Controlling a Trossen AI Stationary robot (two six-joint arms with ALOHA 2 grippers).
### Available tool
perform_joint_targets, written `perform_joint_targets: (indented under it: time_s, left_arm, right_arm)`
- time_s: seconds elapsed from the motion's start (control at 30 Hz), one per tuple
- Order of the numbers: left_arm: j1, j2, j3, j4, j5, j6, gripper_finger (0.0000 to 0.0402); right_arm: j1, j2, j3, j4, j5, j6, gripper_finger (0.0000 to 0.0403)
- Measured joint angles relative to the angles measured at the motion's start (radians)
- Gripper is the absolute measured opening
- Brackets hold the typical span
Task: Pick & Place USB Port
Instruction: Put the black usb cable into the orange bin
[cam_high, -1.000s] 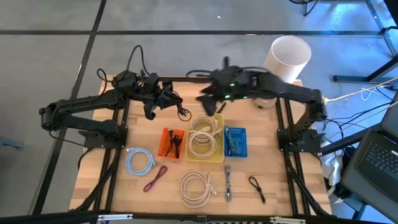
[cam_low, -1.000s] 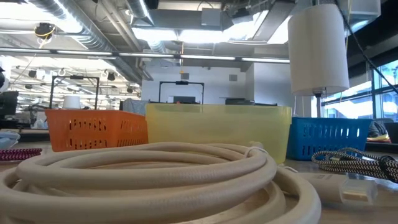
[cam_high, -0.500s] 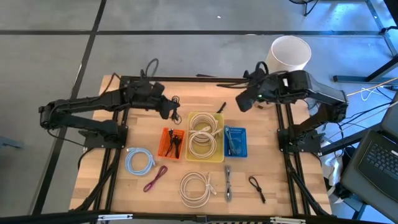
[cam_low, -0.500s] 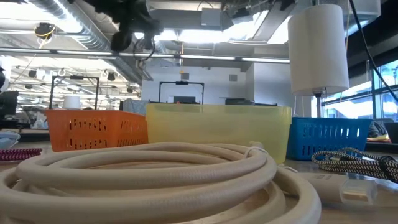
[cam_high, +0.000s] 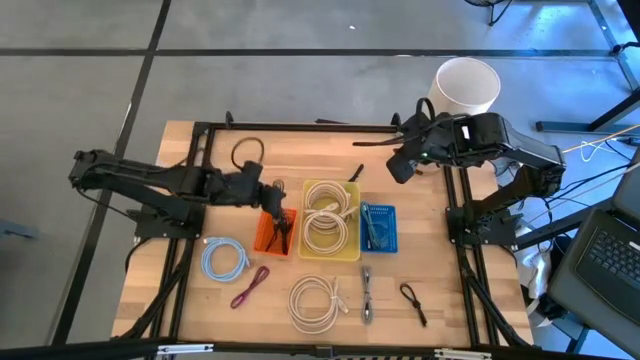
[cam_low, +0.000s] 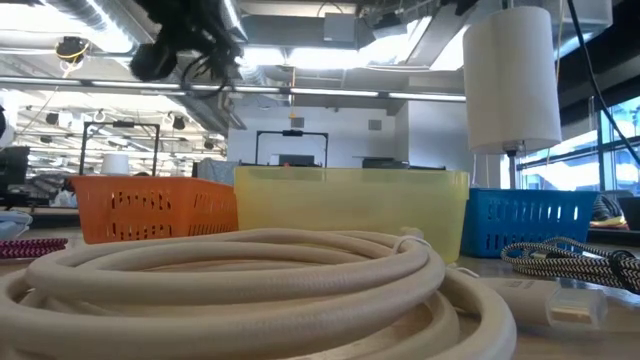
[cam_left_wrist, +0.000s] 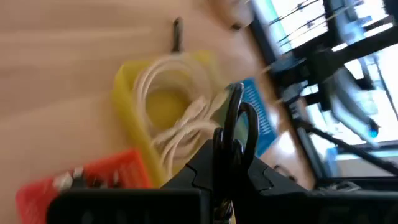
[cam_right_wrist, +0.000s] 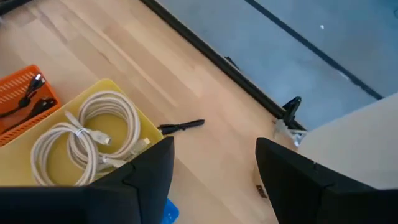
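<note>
Wooden table (cam_high: 180, 300), black frame (cam_high: 300, 127) round the far and side edges, white bucket (cam_high: 467, 85) off the far right corner. Three bins in a row mid-table: orange bin (cam_high: 262, 235), yellow bin (cam_high: 303, 215), blue bin (cam_high: 390, 215).

Left gripper (cam_high: 270, 197) well up over the middle of the orange bin's far rim, jaws pinched narrow on a black cable (cam_high: 246, 153); loop of it trailing back toward the far edge, seen in the wrist view standing up between the fingers (cam_left_wrist: 239, 115). Right gripper (cam_high: 398, 165) parked high by the far right frame post, jaws wide, nothing in them.

Judged to be the placing step: cable lifted and carried, not yet dropped. Next move likely calls for a short shift over the middle of the orange bin, a descent, then release, with the trailing loop brought inside too and not left draped over the rim.

Orange bin narrow and already holding black leads, yellow bin touching its right side, so little sideways slack there. Open board to the left and far side of it. Blue coil (cam_high: 222, 260) and white coil (cam_high: 318, 300) well clear, nearer the front edge.
</note>
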Motion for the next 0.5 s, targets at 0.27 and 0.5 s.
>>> perform_joint_targets:
  time_s: [0.27, 0.5]
  left_arm:
    - [-0.038, 0.154, 0.0, -0.073, 0.051, -0.11, 0.0016]
    - [-0.018, 0.264, 0.0, -0.086, 0.105, -0.111, 0.0016]
  right_arm:
    - [0.0, -0.002, 0.0, 0.0, 0.018, -0.006, 0.023]
    - [0.0, -0.002, 0.0, 0.0, 0.018, -0.009, 0.023]
